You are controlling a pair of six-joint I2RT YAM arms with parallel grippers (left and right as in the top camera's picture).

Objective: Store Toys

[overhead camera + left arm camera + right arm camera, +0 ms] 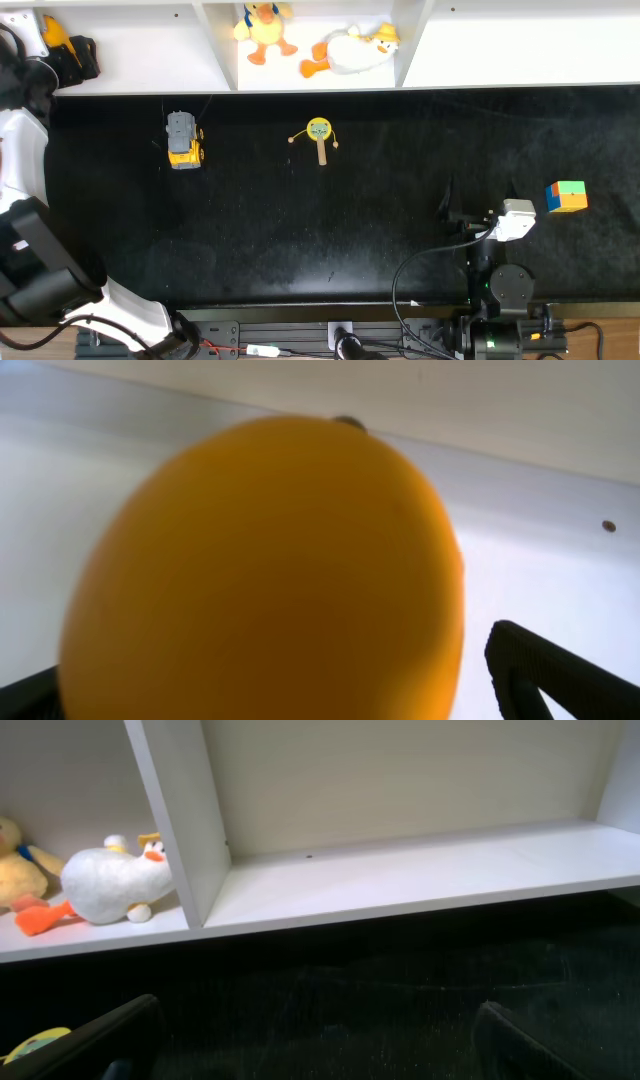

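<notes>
**While the orange toy (270, 580) is in the left compartment of the shelf (140, 50)**

The left claw (68, 50) is at this toy; it is open and does not grip yet. It looks smooth, round, probably light, so it may slip: take it across its middle. The right claw (320, 1045), before the shelf, is wide open and empty.

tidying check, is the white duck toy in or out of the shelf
In: the white duck lies in the middle shelf compartment beside the yellow duck.
</notes>
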